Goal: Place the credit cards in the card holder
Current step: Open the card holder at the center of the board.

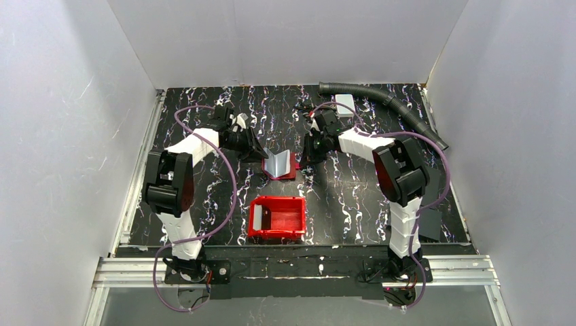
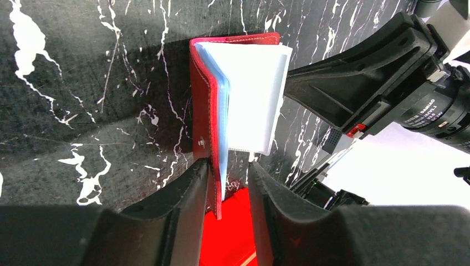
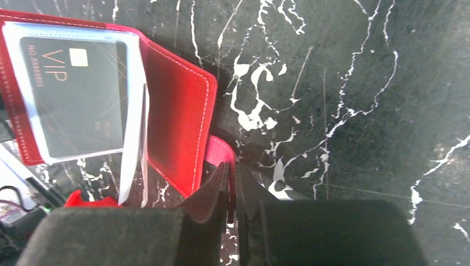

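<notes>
Gently: hold snap tab [image 3: 220, 155] of card holder [image 3: 177, 111] pinched in closed right gripper [image 3: 231, 180]. Straddling cover edge with left gripper [image 2: 229, 174]; cannot tell whether clamped. Fan clear sleeves [image 2: 255, 94] between both; VIP card [image 3: 72, 91] already pocketed, up-left of right fingertips.

The top view is evenly and softly lit. The white walls [image 1: 61, 136] read bright, and the pale veins of the dark bench [image 1: 353, 197] stay crisp around the wallet [image 1: 280, 165]. In the left wrist view a broad soft shadow lies left of the wallet, and the patch to its lower right is blown out white. The left claw [image 2: 230, 185], close to the lens, is dark and blurred. In the right wrist view the wallet's clear sleeve [image 3: 128, 94] shows a milky sheen, and the right claw [image 3: 233, 185] is a soft black mass.
</notes>
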Robot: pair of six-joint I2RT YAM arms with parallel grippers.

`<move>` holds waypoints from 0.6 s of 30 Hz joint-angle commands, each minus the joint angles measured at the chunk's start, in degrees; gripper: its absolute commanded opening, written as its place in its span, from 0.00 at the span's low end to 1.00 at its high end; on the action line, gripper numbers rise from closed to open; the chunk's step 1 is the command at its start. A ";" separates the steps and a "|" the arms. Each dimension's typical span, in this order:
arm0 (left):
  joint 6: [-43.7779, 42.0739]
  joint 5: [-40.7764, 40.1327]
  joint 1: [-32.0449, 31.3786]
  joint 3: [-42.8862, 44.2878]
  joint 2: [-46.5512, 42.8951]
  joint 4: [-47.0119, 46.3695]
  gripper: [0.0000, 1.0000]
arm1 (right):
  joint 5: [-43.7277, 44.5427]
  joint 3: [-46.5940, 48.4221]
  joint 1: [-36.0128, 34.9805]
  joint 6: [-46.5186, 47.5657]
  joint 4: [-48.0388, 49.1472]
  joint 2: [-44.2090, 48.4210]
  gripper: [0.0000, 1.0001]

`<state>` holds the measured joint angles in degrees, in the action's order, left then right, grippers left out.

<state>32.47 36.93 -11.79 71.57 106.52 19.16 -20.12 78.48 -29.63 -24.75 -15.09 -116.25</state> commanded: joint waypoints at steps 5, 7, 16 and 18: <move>-1.94 -4.65 -1.80 5.05 1.64 6.43 0.24 | 5.90 6.45 0.18 5.95 -7.51 -0.12 0.33; -2.14 -4.61 -1.91 5.31 2.58 6.95 0.23 | 6.26 7.49 0.18 6.39 -8.29 -0.19 0.39; -2.07 -4.85 -2.35 5.33 2.88 7.29 0.20 | 14.88 14.30 -0.41 9.96 -15.58 2.87 0.62; -1.99 -4.64 -2.31 5.34 2.73 7.30 0.20 | 10.27 15.07 -0.66 8.42 -14.28 3.20 0.63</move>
<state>31.09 32.32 -13.78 75.50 110.52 24.95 -8.32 90.08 -29.76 -16.56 -28.34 -116.68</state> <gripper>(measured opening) 0.201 0.617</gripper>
